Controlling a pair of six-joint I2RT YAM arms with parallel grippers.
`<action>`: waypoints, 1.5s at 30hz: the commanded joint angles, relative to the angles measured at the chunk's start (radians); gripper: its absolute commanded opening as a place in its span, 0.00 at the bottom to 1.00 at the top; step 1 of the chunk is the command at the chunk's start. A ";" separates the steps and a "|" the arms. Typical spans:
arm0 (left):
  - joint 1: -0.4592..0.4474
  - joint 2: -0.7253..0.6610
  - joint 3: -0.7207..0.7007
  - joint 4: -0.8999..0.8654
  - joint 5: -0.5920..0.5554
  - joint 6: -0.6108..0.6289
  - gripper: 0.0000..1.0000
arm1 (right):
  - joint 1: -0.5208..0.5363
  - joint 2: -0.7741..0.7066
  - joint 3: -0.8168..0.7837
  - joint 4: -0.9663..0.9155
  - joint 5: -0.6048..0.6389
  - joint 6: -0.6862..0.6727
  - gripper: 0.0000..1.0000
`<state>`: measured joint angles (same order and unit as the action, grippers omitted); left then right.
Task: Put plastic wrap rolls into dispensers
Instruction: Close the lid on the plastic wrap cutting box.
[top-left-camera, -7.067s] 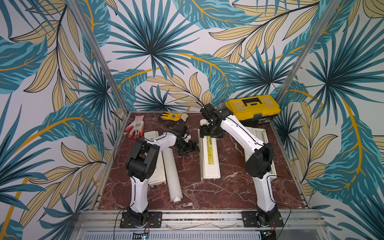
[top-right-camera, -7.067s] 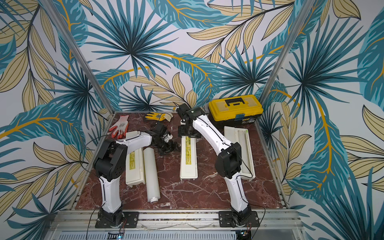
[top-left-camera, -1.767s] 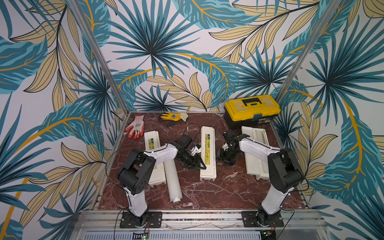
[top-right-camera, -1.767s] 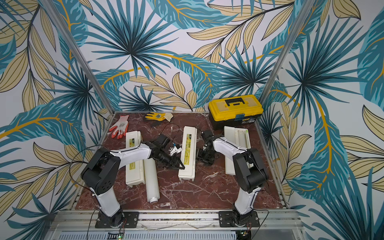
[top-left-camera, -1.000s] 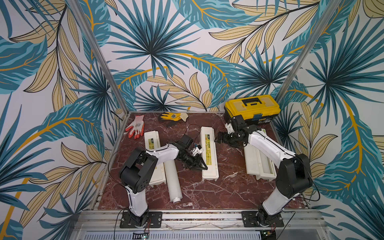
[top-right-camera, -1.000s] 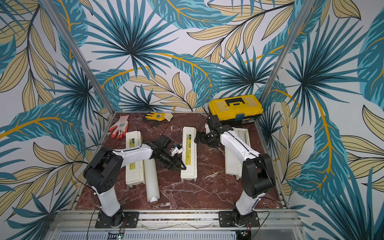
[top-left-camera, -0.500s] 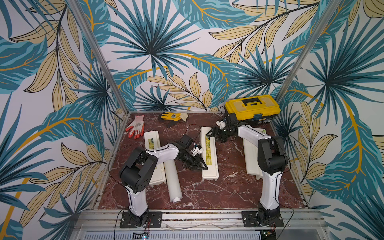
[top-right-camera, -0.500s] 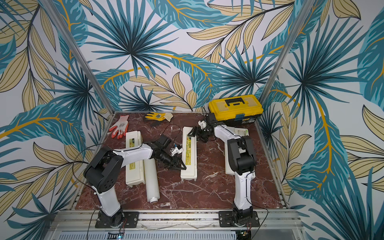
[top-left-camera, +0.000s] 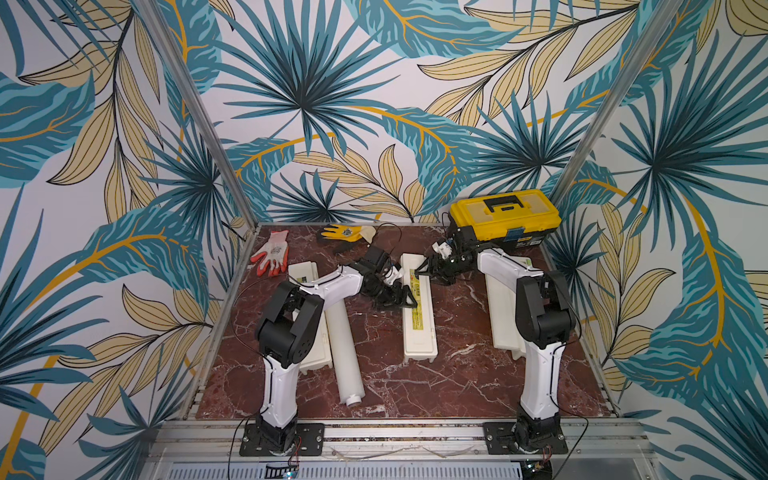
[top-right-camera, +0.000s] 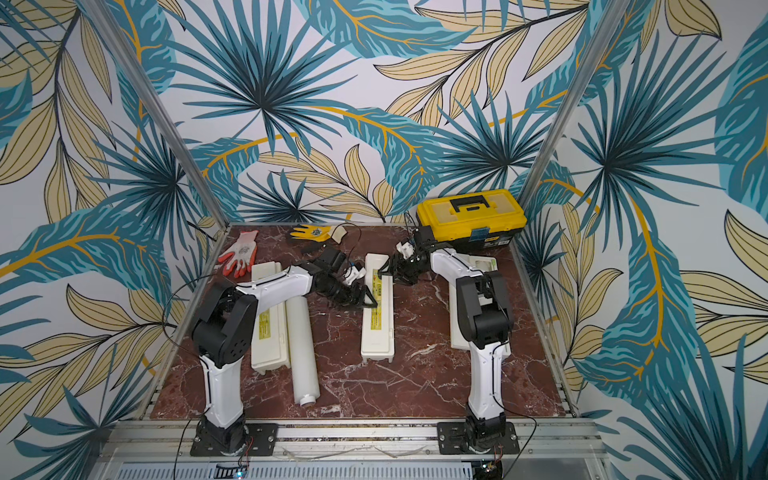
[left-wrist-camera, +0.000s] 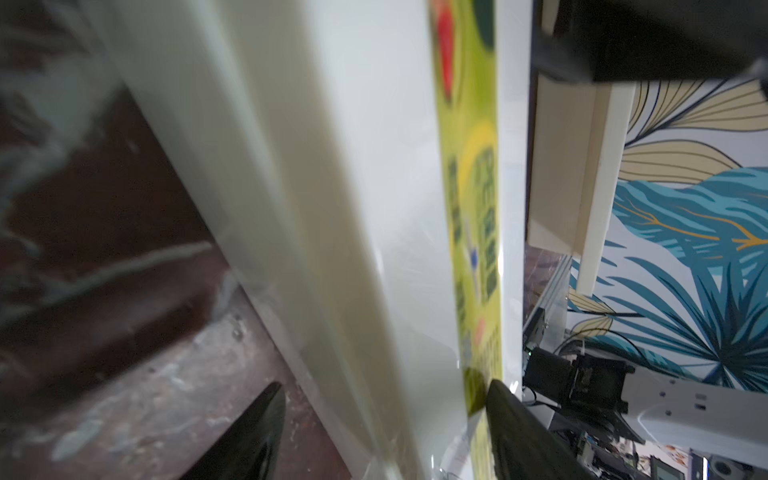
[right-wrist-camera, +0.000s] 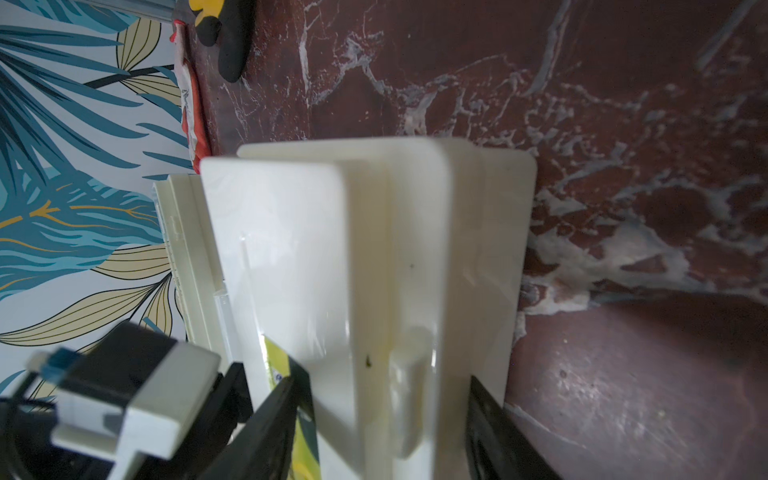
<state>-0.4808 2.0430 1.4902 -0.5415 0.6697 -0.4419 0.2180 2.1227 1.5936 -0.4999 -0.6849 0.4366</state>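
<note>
Near edge: both arm bases sit where they were. Left arm (top-left-camera: 291, 332) has its elbow raised and its forearm running forward-right, low over the table (top-left-camera: 386, 395), reaching further back than a second ago. Right arm (top-left-camera: 540, 320) now has its elbow high over the right dispenser (top-left-camera: 500, 320), forearm reaching back-left. A second ago it was stretched out with the elbow further right. Half a second ago it was already as now.

Roll (top-right-camera: 303, 349) lies flat on the table, stub end nearest, just beside the left dispenser (top-right-camera: 268, 332) on its right and outside it. Neither has moved.

Middle dispenser (top-left-camera: 419, 332) lies lengthwise mid-table, lid down, label (top-left-camera: 417, 316) up, same place as a second ago.

Left gripper (top-left-camera: 410, 302) is at that dispenser's left edge, about midway along. In the left wrist view its fingers (left-wrist-camera: 257, 432) are spread wide astride the box. One tip is at the label edge, the other is clear of the side wall with table showing between. Released, holding nothing.

Right gripper (top-left-camera: 419, 272) is further back, over the same dispenser's far part; a second ago it was just right of there. In the right wrist view its fingers (right-wrist-camera: 490, 419) straddle the box end, close on both sides. Whether they are pressing it, cannot tell.

Far: red glove (top-left-camera: 272, 253) back left, yellow glove (top-left-camera: 343, 232) by the back wall, toolbox (top-left-camera: 503, 216) back right. All unmoved.
</note>
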 joint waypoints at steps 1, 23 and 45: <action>0.037 0.081 0.094 -0.031 -0.160 0.005 0.75 | 0.030 0.067 -0.050 -0.226 0.143 -0.045 0.61; 0.056 0.397 0.244 -0.095 -0.149 -0.175 0.48 | 0.064 0.100 0.035 -0.264 0.113 -0.047 0.58; 0.118 -0.080 0.114 0.068 -0.222 -0.163 0.83 | 0.265 -0.291 -0.046 -0.356 0.805 0.190 0.89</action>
<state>-0.3958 2.0560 1.6371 -0.4908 0.5091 -0.6147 0.4351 1.8206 1.5650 -0.7738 -0.0364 0.5411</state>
